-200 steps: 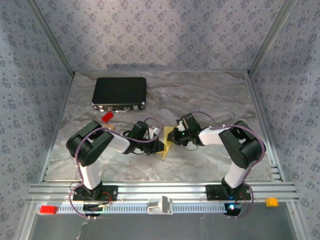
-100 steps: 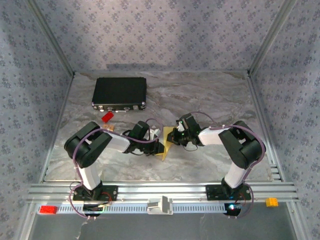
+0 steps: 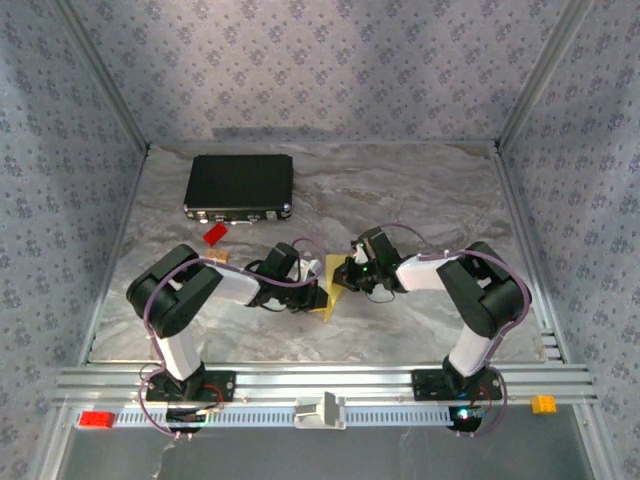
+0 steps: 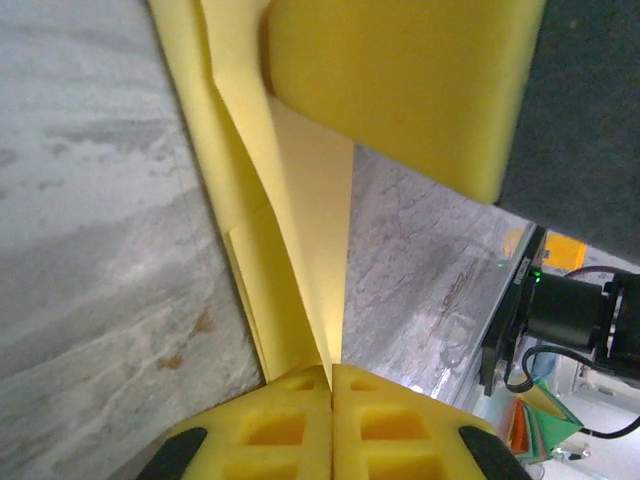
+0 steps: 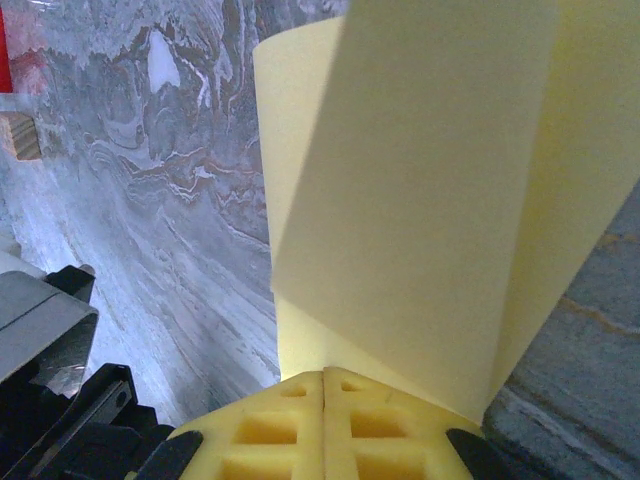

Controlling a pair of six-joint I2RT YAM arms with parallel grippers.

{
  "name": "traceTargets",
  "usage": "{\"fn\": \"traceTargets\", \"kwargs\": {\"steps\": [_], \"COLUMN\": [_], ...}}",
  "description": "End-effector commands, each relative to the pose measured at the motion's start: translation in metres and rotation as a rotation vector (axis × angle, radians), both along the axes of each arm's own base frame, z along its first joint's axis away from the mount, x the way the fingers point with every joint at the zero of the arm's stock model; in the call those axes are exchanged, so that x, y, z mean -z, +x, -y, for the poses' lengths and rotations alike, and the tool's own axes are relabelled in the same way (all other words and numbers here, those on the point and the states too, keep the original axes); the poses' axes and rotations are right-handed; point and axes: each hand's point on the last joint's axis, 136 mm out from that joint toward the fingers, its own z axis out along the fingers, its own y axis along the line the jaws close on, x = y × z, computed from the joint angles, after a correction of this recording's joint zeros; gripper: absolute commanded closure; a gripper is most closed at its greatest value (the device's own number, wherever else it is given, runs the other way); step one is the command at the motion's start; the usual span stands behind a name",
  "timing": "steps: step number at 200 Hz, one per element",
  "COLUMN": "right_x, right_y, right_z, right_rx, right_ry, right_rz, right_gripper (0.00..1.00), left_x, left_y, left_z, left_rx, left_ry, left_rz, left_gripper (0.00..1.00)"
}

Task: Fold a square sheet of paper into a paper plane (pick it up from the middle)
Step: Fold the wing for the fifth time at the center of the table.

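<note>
Your left gripper (image 4: pixel 332 380) and right gripper (image 5: pixel 324 380) each pinch the partly folded sheet of paper (image 3: pixel 329 301), near the middle of the table (image 3: pixel 400 190), toward its near edge.

We see the paper sheet (image 3: pixel 331 288), pale yellow, matte and plain, partly folded into creased overlapping layers, at centre frame in the top view. It is pinched between the closed left tool (image 4: pixel 332 372) and right tool (image 5: pixel 325 375).
</note>
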Motion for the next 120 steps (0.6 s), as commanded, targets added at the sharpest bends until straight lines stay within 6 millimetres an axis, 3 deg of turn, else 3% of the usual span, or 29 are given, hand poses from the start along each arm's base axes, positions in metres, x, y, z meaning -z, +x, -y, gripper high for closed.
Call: {"fn": "traceTargets", "kwargs": {"steps": [1, 10, 35, 48, 120], "right_x": [0.047, 0.048, 0.048, 0.048, 0.048], "right_y": [-0.022, -0.022, -0.022, -0.022, -0.024], "right_z": [0.038, 0.038, 0.038, 0.039, 0.040], "right_rx": [0.062, 0.062, 0.065, 0.068, 0.069], "right_ry": [-0.196, -0.197, -0.199, -0.200, -0.207], "right_rz": [-0.115, -0.116, -0.117, -0.117, -0.119], "right_gripper": [0.94, 0.94, 0.94, 0.94, 0.94], "left_x": [0.006, 0.006, 0.006, 0.007, 0.004], "left_y": [-0.040, -0.041, -0.045, -0.047, -0.051], "left_z": [-0.010, -0.012, -0.013, -0.014, -0.015], "left_rx": [0.095, 0.097, 0.109, 0.114, 0.123], "left_ry": [0.040, 0.042, 0.046, 0.053, 0.054], "left_rz": [-0.090, -0.091, -0.093, -0.099, -0.081], "left_gripper": [0.95, 1.00, 1.00, 0.92, 0.90]}}
